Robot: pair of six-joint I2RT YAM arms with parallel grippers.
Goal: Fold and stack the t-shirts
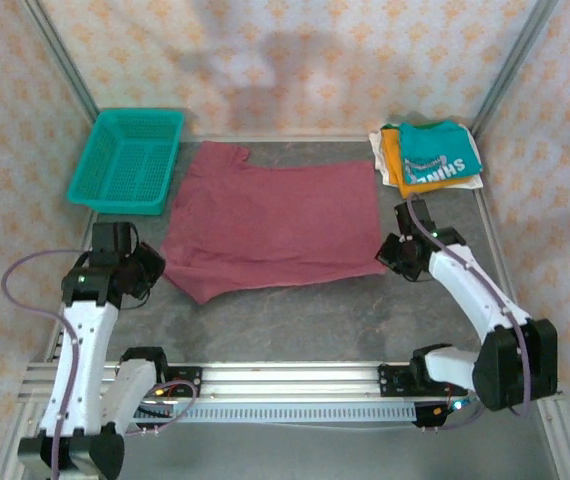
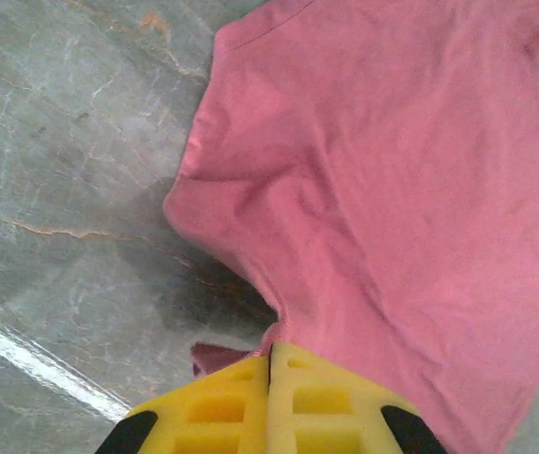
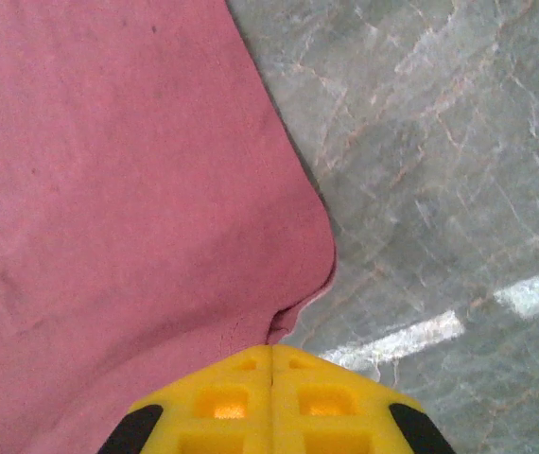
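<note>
A maroon t-shirt (image 1: 275, 220) lies spread flat in the middle of the grey table. My left gripper (image 1: 150, 268) sits at its near left corner. In the left wrist view the yellow fingers (image 2: 326, 402) are shut, with the maroon t-shirt (image 2: 392, 189) running into the left gripper (image 2: 271, 348). My right gripper (image 1: 397, 250) sits at the shirt's near right corner. There too the right gripper (image 3: 271, 348) is shut, pinching the edge of the maroon t-shirt (image 3: 109, 189). At the back right lies a folded stack: a teal t-shirt (image 1: 443, 152) on top, over an orange-yellow one (image 1: 394, 165) and a cream one (image 1: 379, 142).
A teal plastic mesh basket (image 1: 130, 158) stands at the back left, beside the shirt's sleeve. Patterned walls close in the table on three sides. An aluminium rail (image 1: 285, 378) with the arm bases runs along the near edge.
</note>
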